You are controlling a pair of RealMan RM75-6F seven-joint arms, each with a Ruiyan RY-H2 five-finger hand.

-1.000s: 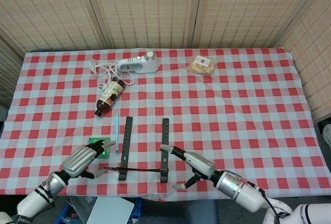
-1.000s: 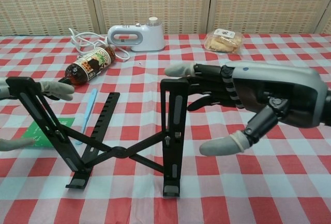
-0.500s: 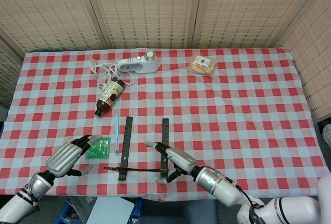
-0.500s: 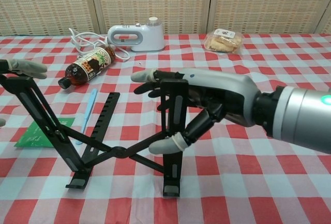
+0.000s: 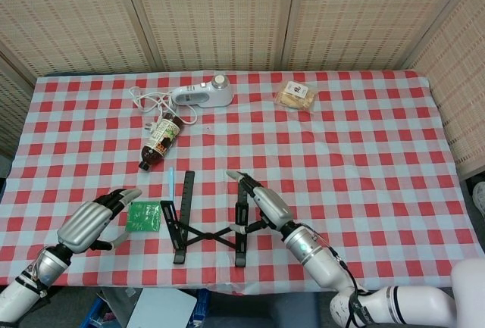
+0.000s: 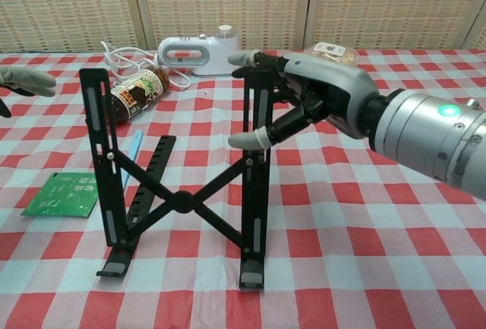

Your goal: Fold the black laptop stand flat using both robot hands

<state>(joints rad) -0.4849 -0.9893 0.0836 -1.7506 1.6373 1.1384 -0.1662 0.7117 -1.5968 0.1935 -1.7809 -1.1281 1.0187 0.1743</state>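
**Q:** What has changed since the earlier frames, and what is the right hand doing?

**A:** Since half a second ago the laptop stand's upper frame has been tilted back; its two side bars, which stood about upright, now lean away from the robot, and the crossed struts form a taller X. The right hand has moved back with it and grasps the top of the stand's right bar, fingers hooked over the upper end and thumb pressed against the bar's near face; in the head view the same hand lies along that bar.

**Q:** And the left hand?

**A:** The left hand is released; it holds nothing, its fingers are extended and slightly apart, and it hangs clear of the stand, to the left of it; in the chest view only its fingertips show at the left edge.

**Q:** Where is the stand?

**A:** Near the front edge of the checked tablecloth, on its two feet, between the two hands; the left bar stands free.

**Q:** What lies farther out?

**A:** A green packet lies flat just left of the stand; a light blue stick lies just behind it; a brown bottle lies on its side beyond that; a white appliance with its cord and a wrapped snack sit towards the far edge.
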